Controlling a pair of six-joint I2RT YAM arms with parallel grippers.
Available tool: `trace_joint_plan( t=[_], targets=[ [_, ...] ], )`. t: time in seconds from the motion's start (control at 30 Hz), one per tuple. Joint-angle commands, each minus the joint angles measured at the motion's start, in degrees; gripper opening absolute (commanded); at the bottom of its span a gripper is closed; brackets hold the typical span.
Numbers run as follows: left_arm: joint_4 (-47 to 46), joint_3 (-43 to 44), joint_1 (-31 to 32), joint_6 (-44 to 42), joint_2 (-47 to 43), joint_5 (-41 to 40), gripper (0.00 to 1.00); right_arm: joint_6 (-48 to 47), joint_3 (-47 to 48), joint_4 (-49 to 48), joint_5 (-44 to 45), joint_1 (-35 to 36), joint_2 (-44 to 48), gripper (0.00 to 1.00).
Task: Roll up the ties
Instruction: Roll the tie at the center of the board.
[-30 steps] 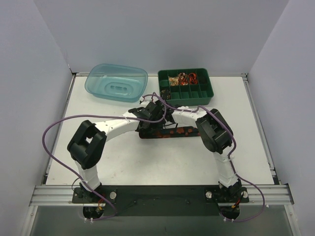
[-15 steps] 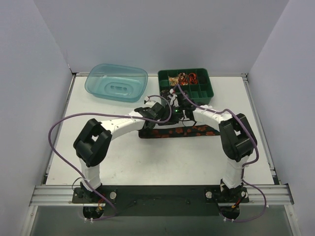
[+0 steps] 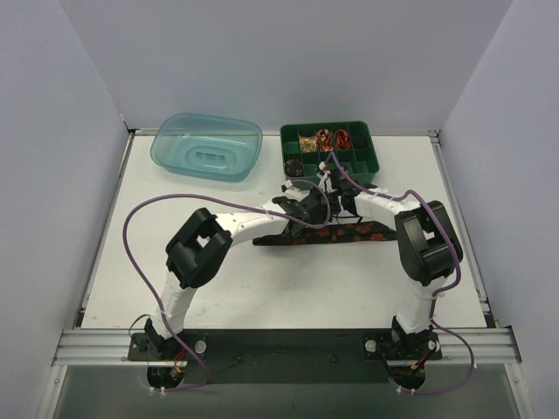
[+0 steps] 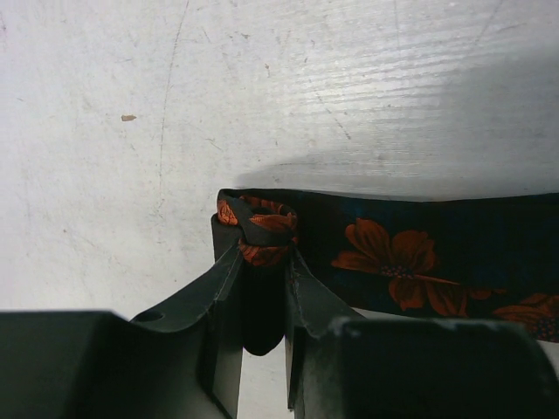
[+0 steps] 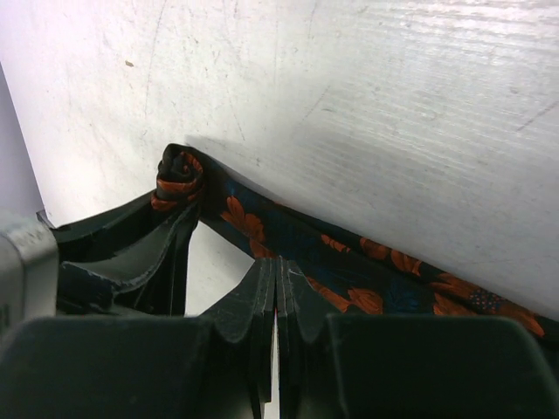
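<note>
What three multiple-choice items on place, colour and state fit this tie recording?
1. Where on the table is the blue tub? A near edge; B far left; C far right.
2. What colour are the flowers on the tie? A white; B yellow; C orange.
3. How is the tie end in the left gripper? A rolled up; B flat; C knotted.
1 B: it stands at the far left corner.
2 C: orange blooms on black cloth.
3 A: a small coil sits between its fingers.
</note>
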State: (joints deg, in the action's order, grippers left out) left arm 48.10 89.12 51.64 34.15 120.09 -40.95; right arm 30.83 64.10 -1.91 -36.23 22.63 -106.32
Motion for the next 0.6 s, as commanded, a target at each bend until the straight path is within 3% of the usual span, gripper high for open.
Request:
trace_joint_plan(
  t=[0.0,0.2,0.23,0.33,0.37,0.47,0.57],
  targets=[
    [2.70,4.04,1.80,2.67,2.69,-0.80,0.00,-1.38,-0.90,0.51,-0.07,-0.57,2.44,0.00],
    [1.13,4.04,1.98,2.94,2.95,0.43,0.00,-1.56,-1.17,0.51,0.02,-0.75,2.26,0.00],
    [1.04,3.87,1.89,3.03,2.78,0.43,0.30,-1.56,-1.17,0.59,0.02,-0.75,2.17,0.00],
    [-0.72,2.46,2.15,3.11,1.46,0.26,0.49,-1.65,-1.25,0.51,0.02,-0.84,2.08,0.00],
    [-0.98,2.20,2.15,3.03,0.94,0.17,0.61,-1.74,-1.34,0.51,0.02,-0.84,2.08,0.00],
    [-1.51,1.93,2.41,3.03,0.23,-0.53,0.71,-1.74,-1.34,0.51,0.10,-0.92,2.00,0.00],
    [-1.95,2.11,3.03,3.11,-0.64,-1.41,0.73,-1.74,-1.43,0.42,0.10,-1.01,1.91,0.00]
  ],
)
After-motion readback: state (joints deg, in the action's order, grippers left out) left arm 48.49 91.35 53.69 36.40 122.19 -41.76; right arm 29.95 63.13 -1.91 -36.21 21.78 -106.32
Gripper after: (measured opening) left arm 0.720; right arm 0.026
